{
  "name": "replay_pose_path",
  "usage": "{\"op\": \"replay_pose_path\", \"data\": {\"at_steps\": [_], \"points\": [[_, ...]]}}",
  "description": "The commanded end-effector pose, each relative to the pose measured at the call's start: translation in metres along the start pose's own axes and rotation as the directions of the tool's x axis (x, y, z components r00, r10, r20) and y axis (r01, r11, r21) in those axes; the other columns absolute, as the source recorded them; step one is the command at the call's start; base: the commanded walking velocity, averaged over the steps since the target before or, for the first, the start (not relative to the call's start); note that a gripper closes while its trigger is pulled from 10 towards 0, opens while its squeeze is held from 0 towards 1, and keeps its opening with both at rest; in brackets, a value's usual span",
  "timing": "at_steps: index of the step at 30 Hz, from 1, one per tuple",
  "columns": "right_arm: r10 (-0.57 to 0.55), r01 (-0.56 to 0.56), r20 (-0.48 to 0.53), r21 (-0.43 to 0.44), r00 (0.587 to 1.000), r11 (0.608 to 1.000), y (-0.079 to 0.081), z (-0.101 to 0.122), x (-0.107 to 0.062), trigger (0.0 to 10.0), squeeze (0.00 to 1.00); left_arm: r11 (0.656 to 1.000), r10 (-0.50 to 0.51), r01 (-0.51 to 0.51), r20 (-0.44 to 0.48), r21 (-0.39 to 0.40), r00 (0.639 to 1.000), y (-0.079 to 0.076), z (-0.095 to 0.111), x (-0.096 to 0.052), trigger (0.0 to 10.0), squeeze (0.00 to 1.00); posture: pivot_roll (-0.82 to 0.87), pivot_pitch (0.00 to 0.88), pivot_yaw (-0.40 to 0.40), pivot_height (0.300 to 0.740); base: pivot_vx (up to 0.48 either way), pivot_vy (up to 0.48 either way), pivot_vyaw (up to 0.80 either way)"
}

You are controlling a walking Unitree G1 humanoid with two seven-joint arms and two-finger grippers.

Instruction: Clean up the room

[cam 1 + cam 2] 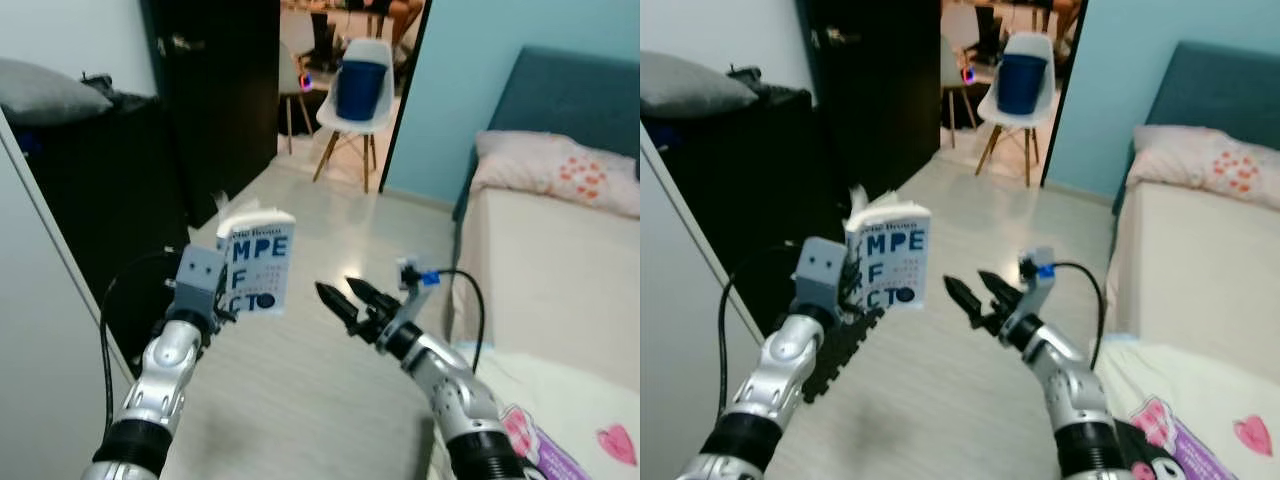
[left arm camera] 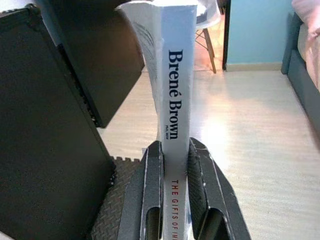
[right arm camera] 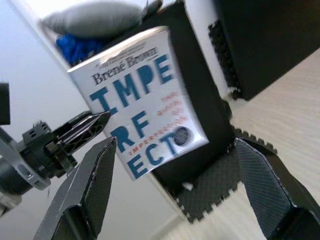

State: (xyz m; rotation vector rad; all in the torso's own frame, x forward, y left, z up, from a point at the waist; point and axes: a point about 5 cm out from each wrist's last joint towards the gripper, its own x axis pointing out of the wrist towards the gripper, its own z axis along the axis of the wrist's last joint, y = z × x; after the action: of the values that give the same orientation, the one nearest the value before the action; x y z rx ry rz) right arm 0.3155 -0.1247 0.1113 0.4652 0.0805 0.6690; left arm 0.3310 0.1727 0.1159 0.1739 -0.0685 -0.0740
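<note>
Your left end effector [image 2: 175, 165] pinched the white book [image 1: 257, 263] by the middle of its spine and held it upright above the floor [image 1: 330, 390], while your right end effector [image 1: 343, 296] hovered just beside the book's cover, fingers spread wide and touching nothing.

A glossy paperback book [image 1: 257, 262] with a white paper cover and blue print sits clamped between the matt black plastic fingers [image 2: 150, 200] of the left gripper [image 2: 174, 200]. The right gripper [image 1: 345, 296] shows the same dull black finish, on a brushed silver metal arm. Pale wood-look floor [image 1: 330, 210] carries a soft sheen. A textured black foam mat [image 2: 120, 200] lies below. The bed [image 1: 560, 260] wears matt cloth; a smooth white plastic chair [image 1: 357, 110] stands on wooden legs.
</note>
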Motion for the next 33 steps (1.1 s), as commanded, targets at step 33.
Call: {"op": "replay_pose_path", "data": {"at_steps": [33], "points": [[0.066,-0.23,0.367,0.422,0.928,0.877,0.015,0.056,0.014,10.0,0.0,0.298,-0.324,0.79,0.722,-0.535,0.611,-0.047,0.14,-0.027,10.0,0.0,0.03,0.0,-0.069,0.74,0.173,0.0,-0.14]]}}
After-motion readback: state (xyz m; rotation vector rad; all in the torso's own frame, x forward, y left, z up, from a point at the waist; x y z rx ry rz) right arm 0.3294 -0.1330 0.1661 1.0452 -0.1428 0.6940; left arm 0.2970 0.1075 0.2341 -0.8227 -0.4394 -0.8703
